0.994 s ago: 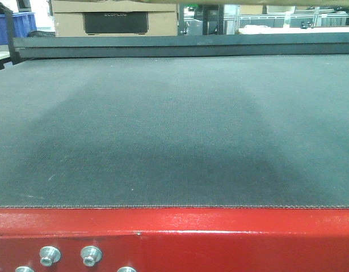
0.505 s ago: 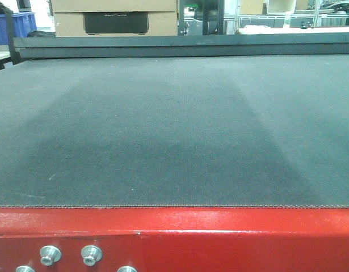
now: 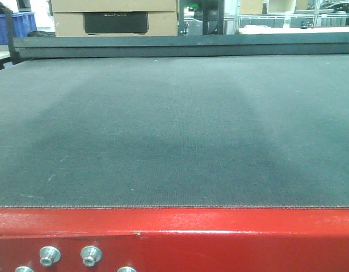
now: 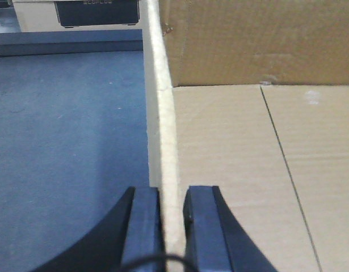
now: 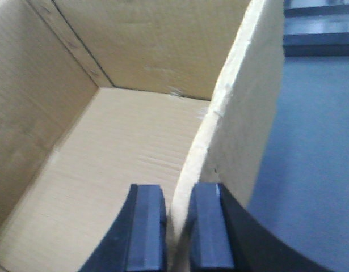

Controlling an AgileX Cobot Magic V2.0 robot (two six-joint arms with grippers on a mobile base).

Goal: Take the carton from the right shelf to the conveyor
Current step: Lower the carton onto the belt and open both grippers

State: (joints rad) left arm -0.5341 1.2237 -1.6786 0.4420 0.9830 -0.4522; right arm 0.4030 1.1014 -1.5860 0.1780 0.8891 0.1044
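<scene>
The carton (image 4: 236,170) is an open plain brown cardboard box held over the conveyor (image 3: 174,130), a dark grey belt with a red frame (image 3: 219,238). In the left wrist view my left gripper (image 4: 173,195) is shut on the carton's left wall, one finger outside and one inside. My right gripper (image 5: 177,195) is shut on the right wall of the carton (image 5: 117,141) in the same way. Belt shows beside each held wall. The front view shows neither the carton nor the grippers, only a broad shadow on the belt. The right shelf is out of view.
Beyond the conveyor's far rail (image 3: 180,42) stands a cardboard box with a black label panel (image 3: 114,20). Blue bins (image 3: 15,25) are at the far left. Silver bolts (image 3: 49,255) stick out of the red frame near me.
A brown cardboard edge that lay along the top of the front view a second ago has left the frame. The shadow on the belt stays.
</scene>
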